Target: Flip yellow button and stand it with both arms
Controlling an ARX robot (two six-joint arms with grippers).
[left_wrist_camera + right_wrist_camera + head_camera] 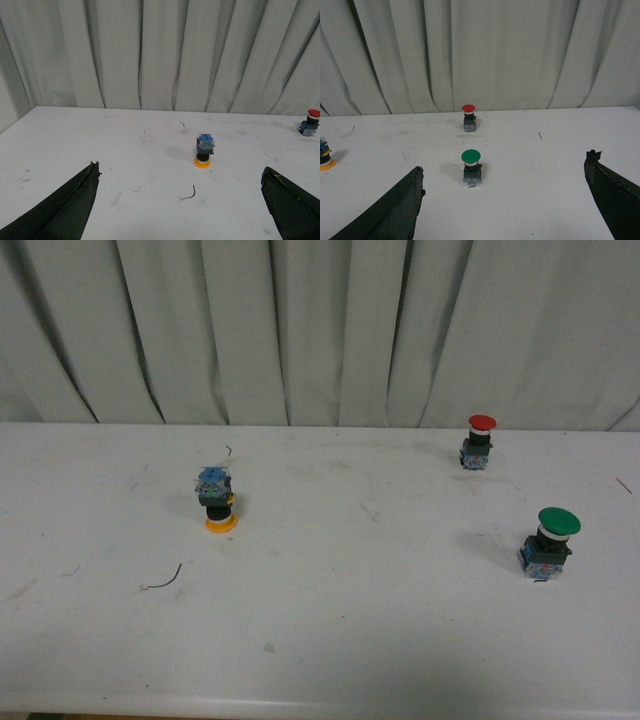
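Standing cap-down on the table (350, 640), apart from the left gripper (180, 169) and right gripper (504, 161), both spread wide and empty, the yellow button (217, 502) may topple and roll if one finger nudges it off-centre.

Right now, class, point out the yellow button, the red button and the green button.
yellow button (217, 502), front view, black collar.
red button (478, 441), front view, black collar.
green button (551, 540), front view, collar under cap.
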